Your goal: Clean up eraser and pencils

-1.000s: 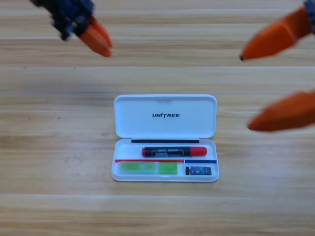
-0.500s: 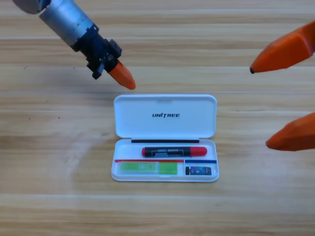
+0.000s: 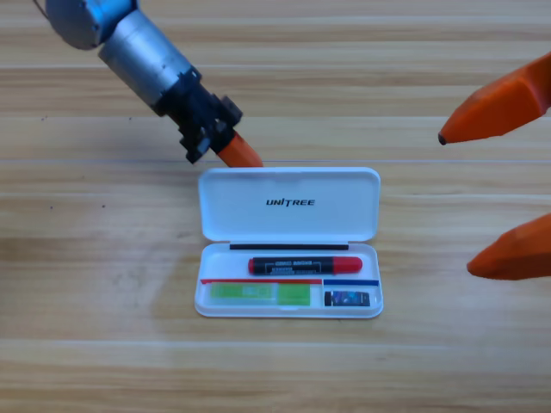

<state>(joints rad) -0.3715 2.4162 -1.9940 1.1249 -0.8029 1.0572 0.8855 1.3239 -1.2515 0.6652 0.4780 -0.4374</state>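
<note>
The worktop (image 3: 86,258) carries a white case (image 3: 289,205) at centre, its lid lying flat toward 12 o'clock and its tray toward 6. The left arm (image 3: 138,52) reaches in from 10 o'clock; its left tool (image 3: 241,155) sits at the lid's far-left corner, touching or just above the rim, and I cannot tell how its jaws stand. The right tool (image 3: 499,176) waits at 3 o'clock, well apart from the case, jaws spread wide.

Inside the tray, the black, red-ended pencil (image 3: 306,265) lies along the 12 o'clock side, the flat green block (image 3: 261,294) at 7 o'clock, and the eraser (image 3: 347,298) at 5 o'clock. Everything seems stowed, so the step in hand is probably closing the lid. To do it well, the tip should catch under the lid's far edge and swing it toward 6 o'clock in an arc, gently enough that the light case doesn't slide.
</note>
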